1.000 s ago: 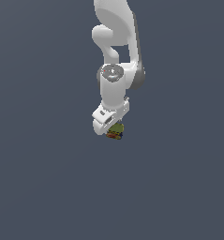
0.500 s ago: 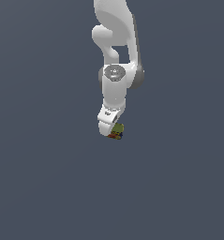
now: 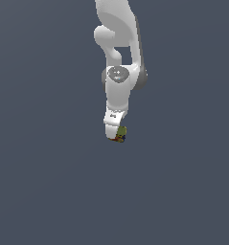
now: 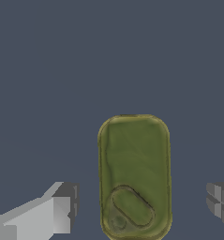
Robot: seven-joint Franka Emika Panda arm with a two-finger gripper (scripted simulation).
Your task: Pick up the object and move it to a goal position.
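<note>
Since the earlier frame, your white two-fingered gripper (image 3: 117,136) has turned slightly at centre frame. Its fingers (image 4: 48,214) stand apart, clear of the small olive-green blocky object (image 4: 134,176) between them. Closing off-centre could nudge it sideways.

Olive-green object (image 4: 134,176): rounded-rectangular face, with a smaller raised oval near one end. Gripper (image 4: 141,208): two grey-tipped fingers, one (image 4: 62,211) on either side of the object, each standing apart from it with a visible gap. Background: plain dark grey-blue surface (image 4: 85,56).
</note>
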